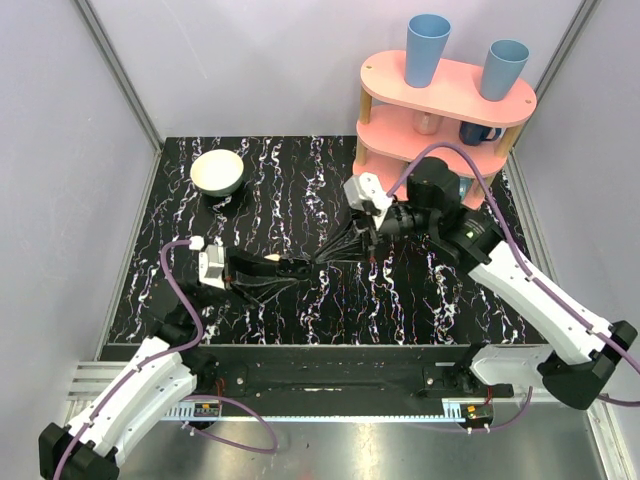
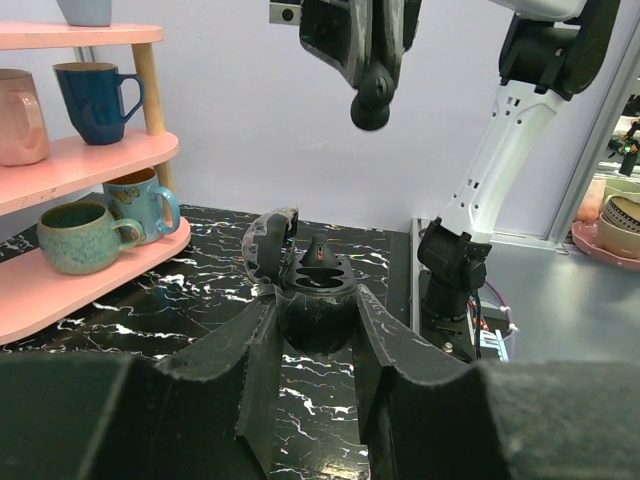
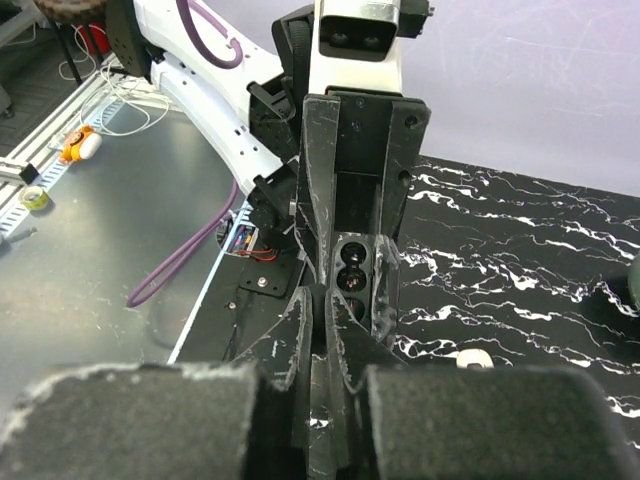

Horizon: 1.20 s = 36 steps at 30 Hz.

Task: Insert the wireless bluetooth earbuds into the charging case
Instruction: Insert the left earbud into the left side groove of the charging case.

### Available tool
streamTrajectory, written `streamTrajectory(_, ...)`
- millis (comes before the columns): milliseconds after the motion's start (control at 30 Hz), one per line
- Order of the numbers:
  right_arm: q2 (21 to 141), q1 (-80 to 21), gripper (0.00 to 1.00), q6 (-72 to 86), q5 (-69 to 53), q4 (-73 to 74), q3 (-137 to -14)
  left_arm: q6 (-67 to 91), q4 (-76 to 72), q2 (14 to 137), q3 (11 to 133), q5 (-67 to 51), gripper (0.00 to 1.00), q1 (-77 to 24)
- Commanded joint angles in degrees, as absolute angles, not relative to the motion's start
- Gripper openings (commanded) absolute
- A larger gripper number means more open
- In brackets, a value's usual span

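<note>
The charging case (image 2: 318, 278) is clamped by its sides between the fingers of the left gripper (image 2: 316, 312), over the table (image 1: 420, 300). Its lid (image 2: 268, 245) is hinged up to one side and its wells face upward. The right gripper (image 2: 370, 85) hangs directly above the case, fingers drawn nearly together on a small dark rounded piece, judged to be an earbud (image 2: 370, 108). Hazards:

- The earbud is round, smooth and pinched on a small contact area, so it may rotate or squirt free.
- A descent slightly off the well axis would land the earbud on the rim. Further downward force could then twist the case within the left fingers.
- The raised lid stands where the right fingers could strike it.

Case and earbud both show as dark, glossy moulded plastic, and the case body is bowl-shaped. The finger faces are matte black and scuffed. The table is black with white marble veining and looks hard and slick. A small cream oval piece (image 3: 472, 357) lies on it, too small to identify. A pink tiered shelf (image 1: 450, 75) holding glazed mugs (image 2: 90, 235) stands at the far side of the table.
</note>
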<state>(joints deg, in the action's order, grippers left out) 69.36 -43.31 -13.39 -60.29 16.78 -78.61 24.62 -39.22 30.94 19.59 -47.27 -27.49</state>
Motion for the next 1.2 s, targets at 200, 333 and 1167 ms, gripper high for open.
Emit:
streamTrajectory(200,75.4,-52.5,0.00,-26.4,-48.3,29.2,-87.1,27.1,-45.3,33.0,22.5,-51.1,0.00,-27.8)
streamTrajectory(333,77.1,-53.3,0.00,-27.8,-46.5,30.7,-88.5,27.5,-45.6,33.2,22.7,-52.1,0.00,-27.8)
streamTrajectory(1167,83.0,-57.1,0.00,-29.3,-39.7,34.5,-91.7,28.9,-47.8,34.5,22.4,-53.1,0.00,-28.0)
